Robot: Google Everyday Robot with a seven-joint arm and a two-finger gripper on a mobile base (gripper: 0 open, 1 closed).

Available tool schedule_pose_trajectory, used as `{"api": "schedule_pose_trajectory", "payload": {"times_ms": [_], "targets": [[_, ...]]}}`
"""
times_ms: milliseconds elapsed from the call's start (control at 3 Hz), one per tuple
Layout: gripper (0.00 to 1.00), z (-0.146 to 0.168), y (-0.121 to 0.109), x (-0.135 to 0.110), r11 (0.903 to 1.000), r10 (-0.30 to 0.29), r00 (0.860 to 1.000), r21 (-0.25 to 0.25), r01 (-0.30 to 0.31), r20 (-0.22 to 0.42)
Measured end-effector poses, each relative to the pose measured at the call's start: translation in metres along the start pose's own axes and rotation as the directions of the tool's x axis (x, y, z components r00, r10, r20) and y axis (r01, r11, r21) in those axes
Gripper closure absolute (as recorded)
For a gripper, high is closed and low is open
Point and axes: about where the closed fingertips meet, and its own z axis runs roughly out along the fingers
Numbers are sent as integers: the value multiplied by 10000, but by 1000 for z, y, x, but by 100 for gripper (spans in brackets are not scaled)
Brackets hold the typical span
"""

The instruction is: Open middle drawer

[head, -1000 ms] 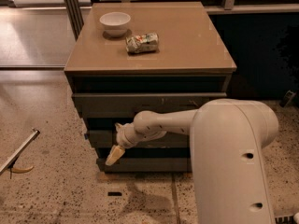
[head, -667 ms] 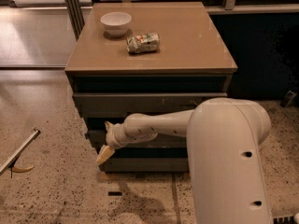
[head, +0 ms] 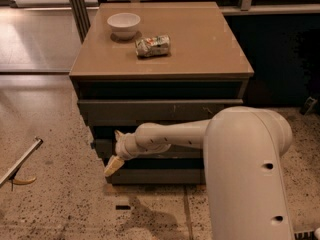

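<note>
The middle drawer (head: pixel 101 148) is set under the worktop's (head: pixel 200 44) front edge as the second front down, its long axis parallel to that edge. The end effector (head: pixel 116 151) is held at the drawer's left end, below the front-left corner, with the front just behind it; it is released, fully open. The arm (head: pixel 170 136) is stretched nearly level across the front from the right.

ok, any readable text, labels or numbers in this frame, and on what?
None readable.
Crushed can on the cabinet top: printed markings, too blurred to read.
White bowl, gripper at the middle drawer's left end: no text visible.
</note>
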Motion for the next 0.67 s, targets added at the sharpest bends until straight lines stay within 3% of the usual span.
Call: {"api": "schedule_pose_trajectory", "payload": {"times_ms": [667], "targets": [[0,20,-26,17,9987,425,9975,291,-409,-564]]}}
